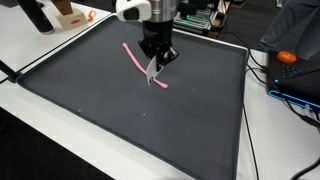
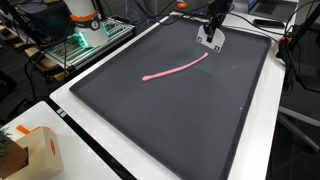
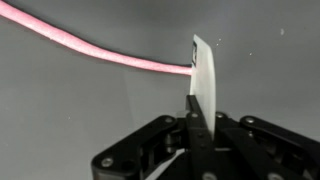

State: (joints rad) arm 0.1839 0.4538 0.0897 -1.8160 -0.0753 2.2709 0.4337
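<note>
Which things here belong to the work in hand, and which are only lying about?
In hand:
gripper, closed on a white card
dark mat under the rope

Lying about:
cardboard box
orange object

The rope is pink, the mat dark grey, the end effector black.

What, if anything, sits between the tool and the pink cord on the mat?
A white card. The tool is at one end of the thin pink cord on the black mat; in the wrist view the cord runs up to the card in its closed fingers.
</note>
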